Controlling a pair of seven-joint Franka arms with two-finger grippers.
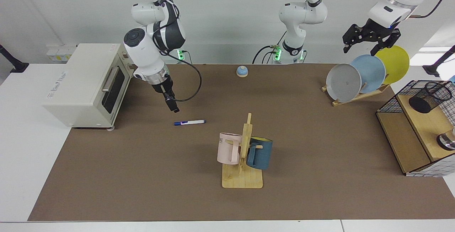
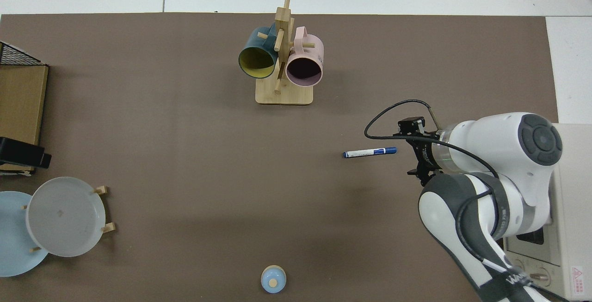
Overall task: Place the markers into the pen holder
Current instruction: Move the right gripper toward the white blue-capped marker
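Matt brown table mat (image 1: pixel 320 189) — wooden mug rack (image 1: pixel 242 180), wire-mesh pen holder (image 1: pixel 428 97).
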